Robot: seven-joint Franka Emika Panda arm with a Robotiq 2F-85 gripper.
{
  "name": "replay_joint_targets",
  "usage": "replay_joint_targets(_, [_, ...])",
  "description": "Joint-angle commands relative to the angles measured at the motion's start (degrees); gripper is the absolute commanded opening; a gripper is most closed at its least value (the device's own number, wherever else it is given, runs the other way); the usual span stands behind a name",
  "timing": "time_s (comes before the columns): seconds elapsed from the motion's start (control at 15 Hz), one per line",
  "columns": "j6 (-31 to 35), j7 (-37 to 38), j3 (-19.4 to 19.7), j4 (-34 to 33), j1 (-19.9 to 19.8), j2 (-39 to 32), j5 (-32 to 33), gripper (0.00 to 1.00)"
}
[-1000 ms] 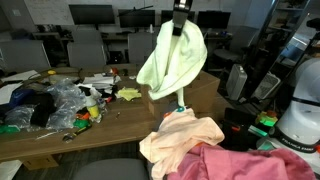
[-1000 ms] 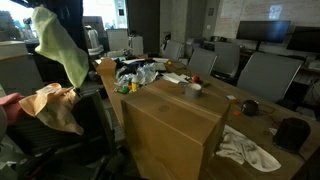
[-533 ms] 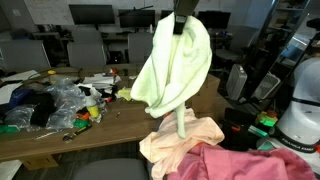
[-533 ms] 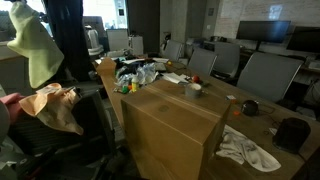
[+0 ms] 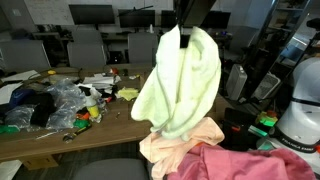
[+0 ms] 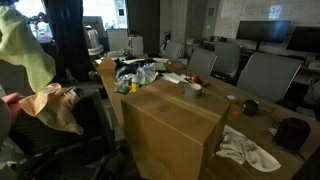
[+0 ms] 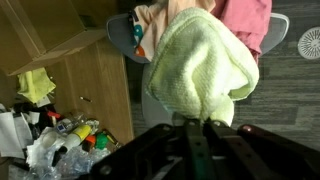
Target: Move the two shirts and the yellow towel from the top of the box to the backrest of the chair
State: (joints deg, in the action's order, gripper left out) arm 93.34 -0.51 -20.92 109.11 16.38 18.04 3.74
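towel hung right over the chair

the grey chair [image 7: 278, 30] was one of the big things here. its backrest had both shirts lying on it. the brown box [image 6: 175, 125] stood near it, and no cloth was on its top. the big pink shirt [image 5: 240, 162] lay over one side of the backrest. the smaller peach shirt [image 5: 180, 140] lay just beside it, touching it.

the yellow towel [image 5: 180, 85] was up in the air. it hung straight down from the gripper [image 5: 183, 38], long way up and down. its low end was right over the peach shirt, very near it. i could not tell if they touched.

the gripper was squeezed shut on the top of the towel. the chair's backrest was straight below it. so i think the next move was to go down a bit and let go.
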Motion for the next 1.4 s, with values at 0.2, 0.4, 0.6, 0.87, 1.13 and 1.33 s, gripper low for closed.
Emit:
replay_joint_targets(0.2, [-2.7,-2.2,0.4,-2.1,1.2,-3.0,-1.7,0.01])
replay_joint_targets(0.4, [-3.5,-2.0,-0.1,-3.4,1.5,-4.5,-1.4,0.01])
replay_joint_targets(0.6, [-4.0,-2.0,-0.5,-5.3,1.9,-5.6,-1.2,0.01])
replay_joint_targets(0.87, [-3.9,-2.4,-0.2,-6.2,2.2,-6.1,-1.6,0.01])
replay_joint_targets(1.13, [-4.3,-2.3,0.5,-4.0,1.8,-5.6,-1.7,0.01])
replay_joint_targets(1.33, [-5.2,-2.7,1.2,-1.6,1.7,-5.0,-2.1,0.01])
